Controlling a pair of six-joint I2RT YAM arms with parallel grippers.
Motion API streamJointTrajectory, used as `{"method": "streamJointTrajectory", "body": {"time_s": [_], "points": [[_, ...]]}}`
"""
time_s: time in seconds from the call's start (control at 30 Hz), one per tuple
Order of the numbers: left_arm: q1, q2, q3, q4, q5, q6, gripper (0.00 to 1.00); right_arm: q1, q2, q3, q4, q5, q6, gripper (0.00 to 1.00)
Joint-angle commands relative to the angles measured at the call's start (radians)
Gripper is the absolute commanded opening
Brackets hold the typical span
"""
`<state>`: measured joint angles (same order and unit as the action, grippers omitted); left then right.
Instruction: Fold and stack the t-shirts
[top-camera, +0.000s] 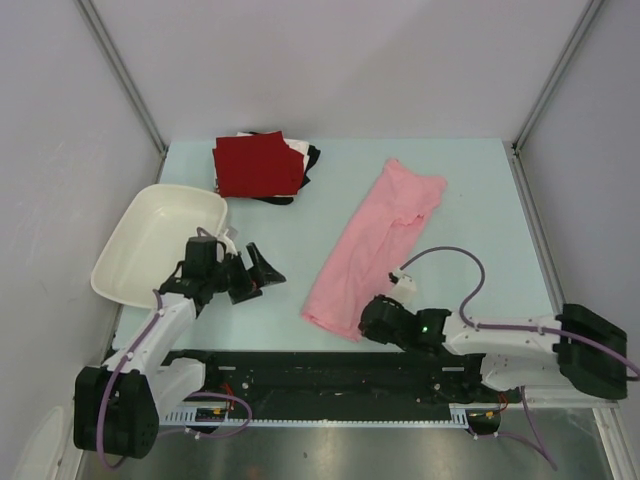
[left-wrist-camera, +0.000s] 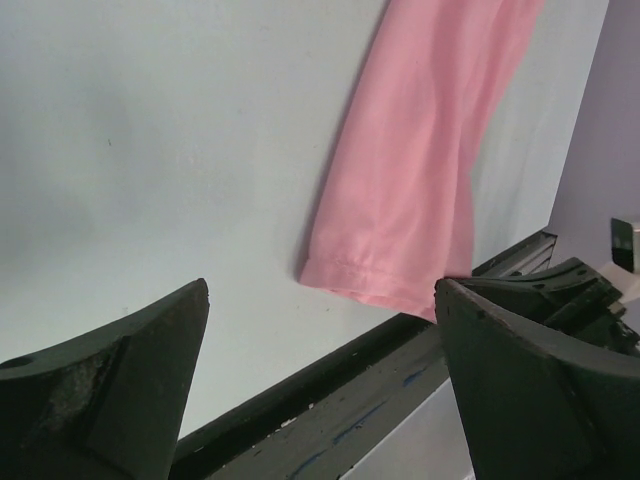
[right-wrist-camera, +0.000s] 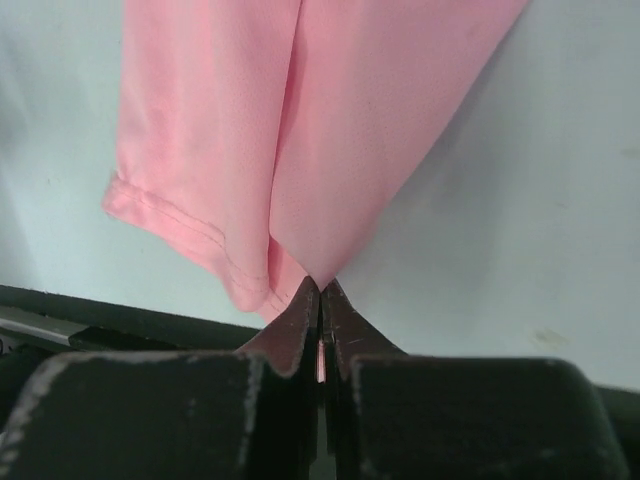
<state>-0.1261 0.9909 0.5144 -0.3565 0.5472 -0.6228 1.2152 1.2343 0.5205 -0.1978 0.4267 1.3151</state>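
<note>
A light pink t-shirt (top-camera: 375, 240) lies folded lengthwise in a long strip, running from the table's middle back toward the near edge. My right gripper (top-camera: 368, 322) is shut on the near right corner of its hem (right-wrist-camera: 318, 262); a sliver of pink cloth shows between the closed jaws. My left gripper (top-camera: 262, 275) stands wide open over bare table to the left of the strip, with nothing between its fingers (left-wrist-camera: 150, 340). The pink t-shirt (left-wrist-camera: 420, 170) shows ahead of it. A folded dark red t-shirt (top-camera: 257, 166) tops a stack at the back, with white and black cloth (top-camera: 305, 157) peeking out beneath.
A white plastic tub (top-camera: 160, 243) sits at the left, just behind my left arm. The black rail (top-camera: 330, 375) of the arm bases runs along the near edge. Grey walls close in the table on three sides.
</note>
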Motion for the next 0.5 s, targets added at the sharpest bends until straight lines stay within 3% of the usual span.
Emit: {"method": "streamJointTrajectory", "body": {"time_s": [0.0, 0.13, 0.37, 0.4, 0.43, 0.47], "points": [[-0.046, -0.058, -0.034, 0.073, 0.036, -0.057, 1.0, 0.038, -0.185, -0.004, -0.385, 0.124, 0.044, 0.0], [-0.162, -0.064, -0.04, 0.119, -0.012, -0.118, 1.0, 0.098, -0.295, -0.008, -0.628, 0.142, 0.148, 0.0], [-0.283, -0.005, -0.03, 0.203, -0.061, -0.183, 1.0, 0.217, -0.337, -0.028, -0.816, 0.155, 0.311, 0.0], [-0.3, 0.015, -0.028, 0.217, -0.064, -0.189, 1.0, 0.231, -0.337, -0.025, -0.828, 0.173, 0.334, 0.26], [-0.334, 0.028, -0.021, 0.224, -0.067, -0.196, 1.0, 0.244, -0.337, -0.02, -0.835, 0.187, 0.351, 0.42], [-0.349, 0.038, -0.01, 0.235, -0.073, -0.199, 1.0, 0.257, -0.34, -0.011, -0.836, 0.204, 0.358, 0.66]]}}
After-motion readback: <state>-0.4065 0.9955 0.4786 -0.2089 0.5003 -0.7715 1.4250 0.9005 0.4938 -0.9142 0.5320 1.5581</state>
